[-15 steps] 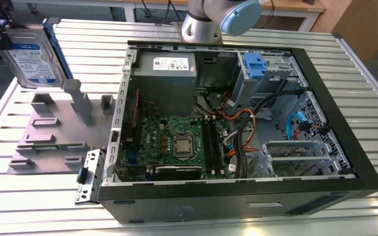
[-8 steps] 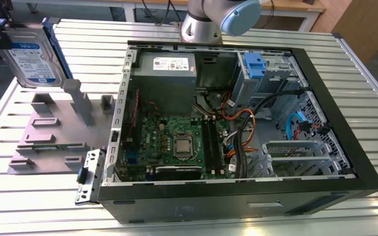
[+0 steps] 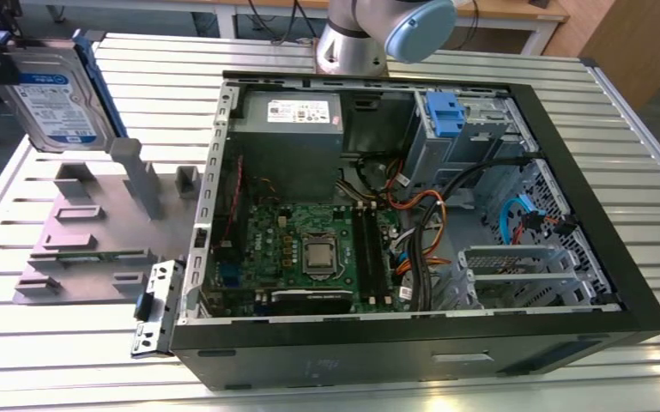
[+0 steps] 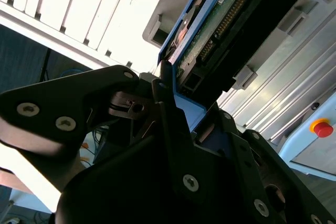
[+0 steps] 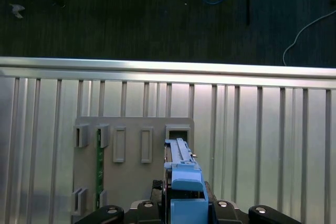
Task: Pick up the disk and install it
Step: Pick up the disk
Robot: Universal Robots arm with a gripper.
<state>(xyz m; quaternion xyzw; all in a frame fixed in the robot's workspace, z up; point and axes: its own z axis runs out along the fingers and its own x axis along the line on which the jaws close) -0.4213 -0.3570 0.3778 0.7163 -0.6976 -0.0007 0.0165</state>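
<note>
The claw point(image 4: 193, 109) is pressed together on the disk point(image 4: 226, 30): in the second wrist view its black fingers point(image 4: 169, 109) stand on either side of the blue carrier frame and pinch it, with the drive's circuit-board side and connector row running away from the claw. In the exterior view the disk point(image 3: 57, 99) hangs on edge, slightly tilted, over the far corner of the counter point(image 3: 158, 77) on the exterior view's left, its white-and-blue label facing the camera and the blue frame along its rear edge. The disk is raised above the grey fixture plate point(image 3: 89, 232), which lies flat on the counter just beside the open computer case point(image 3: 638, 283), on the exterior view's left of it. Whether the disk's lower edge touches the plate's upright posts cannot be told. In the first wrist view the blue carrier point(image 5: 182, 182) stands over the edge of the fixture plate point(image 5: 131, 182), in line with a square socket in that plate, and the slatted counter point(image 5: 262, 129) extends to its edge beyond. The case lies on its side with the motherboard point(image 3: 306, 240) exposed, the grey power-supply box point(image 3: 289, 116) at its far end and a blue clip point(image 3: 445, 112) on the drive cage beside that box. The arm point(image 3: 381, 30) rises at the counter's far edge behind the case.
</note>
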